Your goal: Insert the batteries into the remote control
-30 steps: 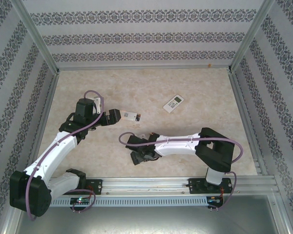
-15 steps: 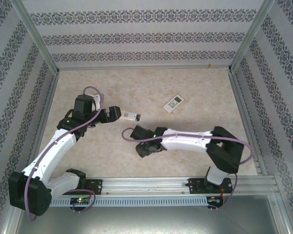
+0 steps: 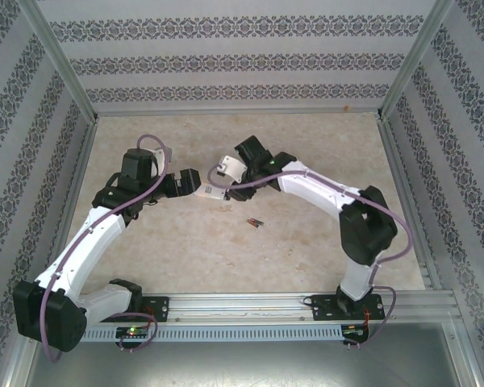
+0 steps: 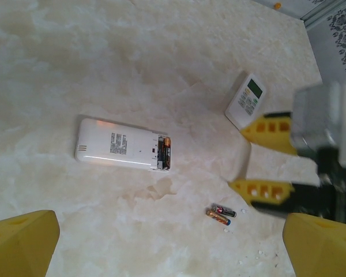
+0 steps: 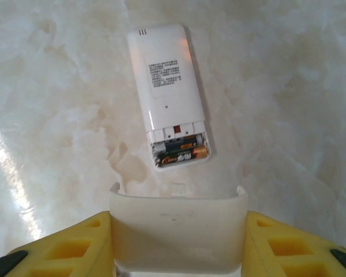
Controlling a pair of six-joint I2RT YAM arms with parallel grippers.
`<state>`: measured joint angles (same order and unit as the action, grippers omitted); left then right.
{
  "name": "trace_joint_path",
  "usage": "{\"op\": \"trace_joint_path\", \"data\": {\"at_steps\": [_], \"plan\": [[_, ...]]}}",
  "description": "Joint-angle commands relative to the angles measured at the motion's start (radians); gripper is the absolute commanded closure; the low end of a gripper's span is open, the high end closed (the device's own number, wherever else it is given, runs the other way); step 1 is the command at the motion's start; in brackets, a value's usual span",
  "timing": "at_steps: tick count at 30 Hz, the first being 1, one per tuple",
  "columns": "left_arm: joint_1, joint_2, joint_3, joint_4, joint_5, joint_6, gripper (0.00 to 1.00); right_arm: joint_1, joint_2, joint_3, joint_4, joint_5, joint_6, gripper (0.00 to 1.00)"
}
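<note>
Near the remote (image 5: pixel 168 92), right arm (image 3: pixel 315 187) stretched leftward, jaws gripping white cover (image 5: pixel 177 228)

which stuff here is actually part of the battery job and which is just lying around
Job:
- face-down remote, compartment open
- two batteries seated in it
- battery cover, held in right gripper
- two loose batteries, possibly spares

Lying about:
- second remote, display up
</note>
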<state>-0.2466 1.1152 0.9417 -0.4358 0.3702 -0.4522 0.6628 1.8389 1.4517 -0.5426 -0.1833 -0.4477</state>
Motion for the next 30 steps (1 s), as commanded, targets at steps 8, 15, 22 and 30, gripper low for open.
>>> {"op": "trace_joint_path", "data": {"at_steps": [8,15,22,30], "plan": [[0.013,0.016,0.033,-0.017,0.003,0.005,0.0,-0.028,0.211,0.165,-0.059,-0.162,-0.056,0.56],[0.019,0.022,0.033,-0.016,0.005,0.022,0.0,-0.026,0.301,0.23,-0.102,-0.1,-0.125,0.56],[0.02,0.029,0.032,-0.01,0.006,0.027,0.0,-0.025,0.346,0.262,-0.105,-0.098,-0.127,0.54],[0.023,0.038,0.033,-0.007,0.008,0.03,0.0,-0.014,0.4,0.306,-0.133,-0.083,-0.141,0.51]]}}
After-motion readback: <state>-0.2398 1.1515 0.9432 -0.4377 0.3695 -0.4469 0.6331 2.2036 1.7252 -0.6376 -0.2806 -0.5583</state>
